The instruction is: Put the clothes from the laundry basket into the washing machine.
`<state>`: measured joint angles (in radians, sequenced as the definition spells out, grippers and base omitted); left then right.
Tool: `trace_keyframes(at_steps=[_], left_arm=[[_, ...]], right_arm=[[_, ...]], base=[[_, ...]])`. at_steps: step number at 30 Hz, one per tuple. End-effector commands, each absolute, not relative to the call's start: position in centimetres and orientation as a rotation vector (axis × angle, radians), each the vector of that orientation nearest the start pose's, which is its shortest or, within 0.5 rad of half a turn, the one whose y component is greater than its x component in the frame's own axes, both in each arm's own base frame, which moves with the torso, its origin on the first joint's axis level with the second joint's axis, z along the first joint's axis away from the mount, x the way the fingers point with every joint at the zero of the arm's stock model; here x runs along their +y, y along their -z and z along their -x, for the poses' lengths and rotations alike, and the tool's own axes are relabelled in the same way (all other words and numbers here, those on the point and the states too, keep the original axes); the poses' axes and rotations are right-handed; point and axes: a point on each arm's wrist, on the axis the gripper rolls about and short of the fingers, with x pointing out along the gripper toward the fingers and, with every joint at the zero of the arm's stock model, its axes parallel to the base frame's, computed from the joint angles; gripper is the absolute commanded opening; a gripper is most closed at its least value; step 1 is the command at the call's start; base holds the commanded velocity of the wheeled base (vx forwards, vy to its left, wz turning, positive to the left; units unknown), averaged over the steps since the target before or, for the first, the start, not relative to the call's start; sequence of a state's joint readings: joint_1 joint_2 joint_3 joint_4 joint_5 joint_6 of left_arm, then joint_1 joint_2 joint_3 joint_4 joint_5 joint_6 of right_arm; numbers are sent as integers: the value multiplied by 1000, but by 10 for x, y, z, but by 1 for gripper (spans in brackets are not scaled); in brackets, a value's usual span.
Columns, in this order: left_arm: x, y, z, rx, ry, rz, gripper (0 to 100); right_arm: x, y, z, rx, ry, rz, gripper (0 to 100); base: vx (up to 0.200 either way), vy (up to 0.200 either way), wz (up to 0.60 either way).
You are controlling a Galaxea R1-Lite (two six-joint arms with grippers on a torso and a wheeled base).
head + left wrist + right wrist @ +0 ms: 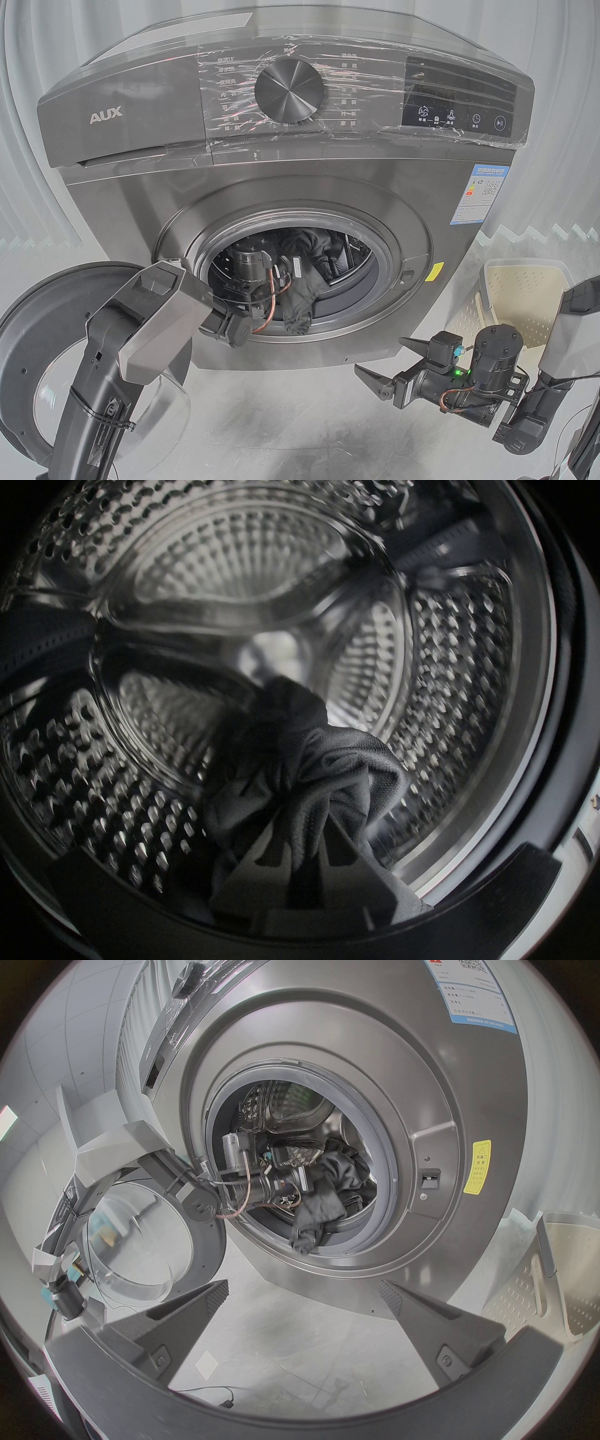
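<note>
a dark, soft, fine-knit garment (331, 774) bunches in wrinkled folds inside the perforated steel drum (450, 667) of the grey washing machine (350, 187), one limp end trailing over the near lip of the round opening. the left gripper (305, 854) is pinched tight on this cloth. low on the right, the right gripper (384, 357) hangs with jaws spread wide, holding nothing, near the cream perforated laundry basket (528, 294).

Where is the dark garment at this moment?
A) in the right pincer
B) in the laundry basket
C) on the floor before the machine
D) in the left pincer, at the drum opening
D: the left pincer is shut on the dark garment inside the opening of the washing machine, with one end hanging over the lower rim.
</note>
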<state>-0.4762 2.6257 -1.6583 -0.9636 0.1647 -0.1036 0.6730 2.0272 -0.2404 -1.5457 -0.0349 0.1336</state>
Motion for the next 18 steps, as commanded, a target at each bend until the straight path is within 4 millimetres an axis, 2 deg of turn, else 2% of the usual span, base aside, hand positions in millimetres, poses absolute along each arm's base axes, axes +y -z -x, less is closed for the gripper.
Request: trace_keyframes(at_steps=[1, 8, 9, 13, 17, 18], left_arm=[[-225, -61, -481, -55, 267, 127, 0], [-223, -51, -476, -16, 274, 115, 0], [-226, -48, -473, -5, 282, 113, 100], [-233, -41, -463, 32, 303, 109, 100], [-239, -36, -443, 109, 341, 83, 100], [-239, -29, -435, 154, 361, 68, 100]], right_arm=[[165, -57, -210, 277, -613, -47, 100], [166, -58, -210, 276, -615, -52, 100], [166, -58, -210, 276, -615, -52, 100], [167, -57, -210, 279, -616, -51, 100], [166, -56, -210, 285, -616, -48, 100], [167, -56, -210, 285, -617, -48, 100]], base=[[0, 0, 0], [0, 0, 0], [0, 0, 0], [0, 0, 0], [0, 0, 0], [0, 0, 0]])
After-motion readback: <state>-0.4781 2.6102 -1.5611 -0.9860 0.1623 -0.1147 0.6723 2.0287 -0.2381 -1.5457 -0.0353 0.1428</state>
